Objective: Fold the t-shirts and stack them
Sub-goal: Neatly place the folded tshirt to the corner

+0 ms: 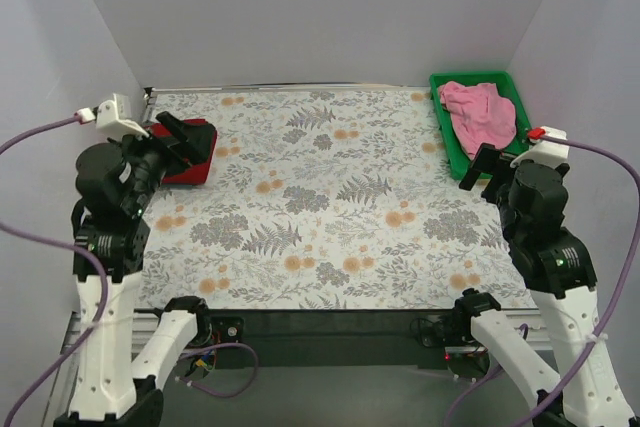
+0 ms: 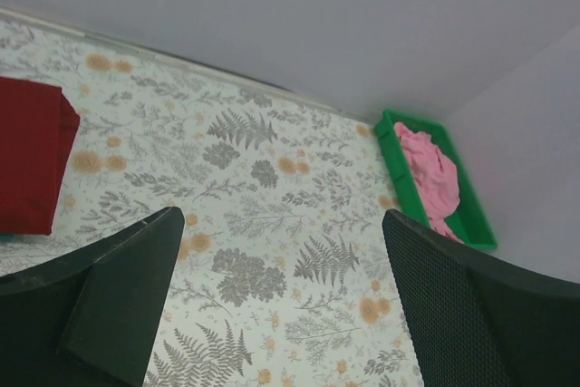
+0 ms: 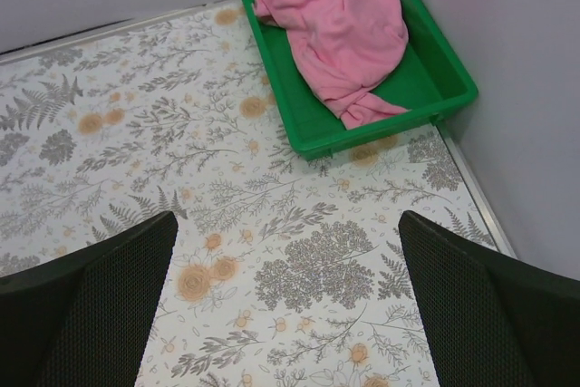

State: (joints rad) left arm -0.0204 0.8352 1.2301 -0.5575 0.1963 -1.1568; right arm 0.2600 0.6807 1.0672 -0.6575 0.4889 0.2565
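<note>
A folded dark red t-shirt (image 1: 190,169) lies flat at the far left of the table; it also shows in the left wrist view (image 2: 32,156). A crumpled pink t-shirt (image 1: 480,115) lies in the green bin (image 1: 447,137) at the far right, and shows in the right wrist view (image 3: 340,29) and the left wrist view (image 2: 430,174). A slate blue-grey cloth peeks out from under the red shirt. My left gripper (image 1: 180,139) hangs open and empty high above the red shirt. My right gripper (image 1: 482,172) is open and empty above the table, just near of the bin.
The table is covered by a floral patterned cloth (image 1: 330,207). White walls close in the back and both sides. The green bin (image 3: 362,133) sits against the right wall in the far corner.
</note>
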